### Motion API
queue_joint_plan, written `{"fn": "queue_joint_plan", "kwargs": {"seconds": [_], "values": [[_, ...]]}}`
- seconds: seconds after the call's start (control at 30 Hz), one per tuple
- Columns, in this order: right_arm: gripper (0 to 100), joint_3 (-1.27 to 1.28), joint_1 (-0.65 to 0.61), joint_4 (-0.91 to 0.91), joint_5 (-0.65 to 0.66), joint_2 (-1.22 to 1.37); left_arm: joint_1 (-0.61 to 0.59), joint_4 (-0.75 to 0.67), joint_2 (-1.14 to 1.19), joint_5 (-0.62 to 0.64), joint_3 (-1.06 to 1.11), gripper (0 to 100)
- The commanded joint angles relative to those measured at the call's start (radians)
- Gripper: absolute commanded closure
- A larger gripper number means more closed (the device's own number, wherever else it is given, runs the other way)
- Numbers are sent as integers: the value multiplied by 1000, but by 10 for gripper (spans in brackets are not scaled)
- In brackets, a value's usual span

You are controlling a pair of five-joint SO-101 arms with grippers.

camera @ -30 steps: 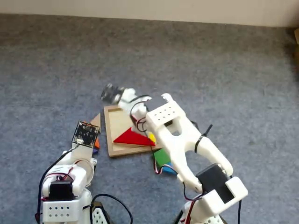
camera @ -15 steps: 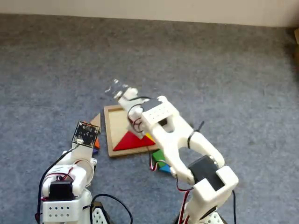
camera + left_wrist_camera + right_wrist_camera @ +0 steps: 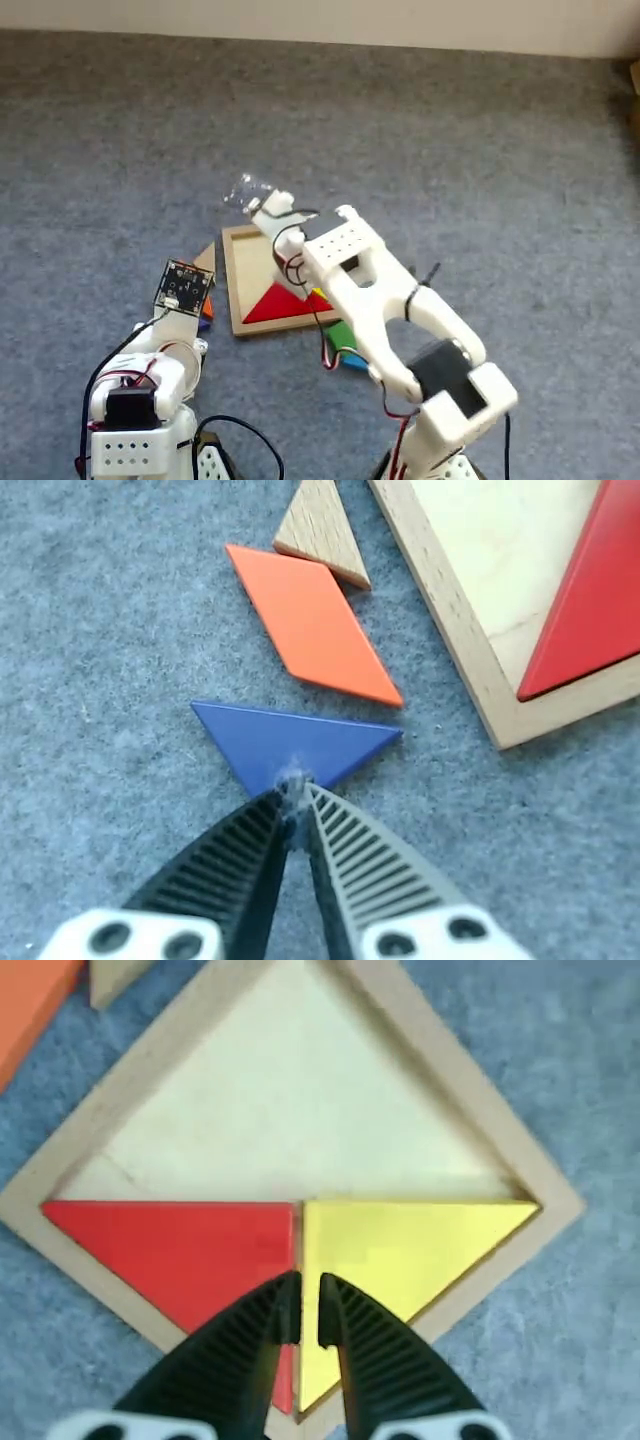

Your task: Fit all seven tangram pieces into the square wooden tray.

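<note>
A square wooden tray [image 3: 480,1125] lies on grey carpet [image 3: 450,150] with two large triangles already seated side by side in its near half: a red triangle [image 3: 180,1250] and a yellow triangle [image 3: 400,1250], their edges meeting in a straight seam. The rest of the tray floor is bare wood. The right gripper [image 3: 305,1295] hangs just above that seam, its jaws drawn narrow with only a thin slit between them, holding nothing. Outside the tray, near one edge, lie a plain wood triangle [image 3: 322,525], an orange parallelogram [image 3: 315,625] and a dark blue triangle [image 3: 295,745]. The left gripper [image 3: 297,798] sits low on the carpet with its jaws closed to a point that touches the blue triangle's near corner, gripping nothing. On the tray's near side, under the right arm, a green piece [image 3: 342,335] and a light blue piece [image 3: 352,362] wait. By this count two of seven pieces are placed and five remain. The next move likely calls for one gripper to open, grip a loose piece by its edges, and turn it to match the open space.
</note>
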Motion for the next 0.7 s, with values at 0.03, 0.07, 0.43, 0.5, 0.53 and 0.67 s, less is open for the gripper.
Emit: {"fn": "queue_joint_plan", "kwargs": {"seconds": [0.03,0.07,0.43,0.5,0.53,0.67], "values": [[962,5,27,-64,-11,-116,-10,3,-5,6,21,991],[962,25,27,-88,-11,-113,-10,3,-5,6,21,991],[962,82,28,-188,106,65,-10,3,-5,6,21,991],[962,81,24,-133,166,64,-10,3,-5,6,21,991],[962,70,22,-107,170,64,-10,3,-5,6,21,991],[962,-18,27,28,175,68,-10,3,-5,6,21,991]]}}
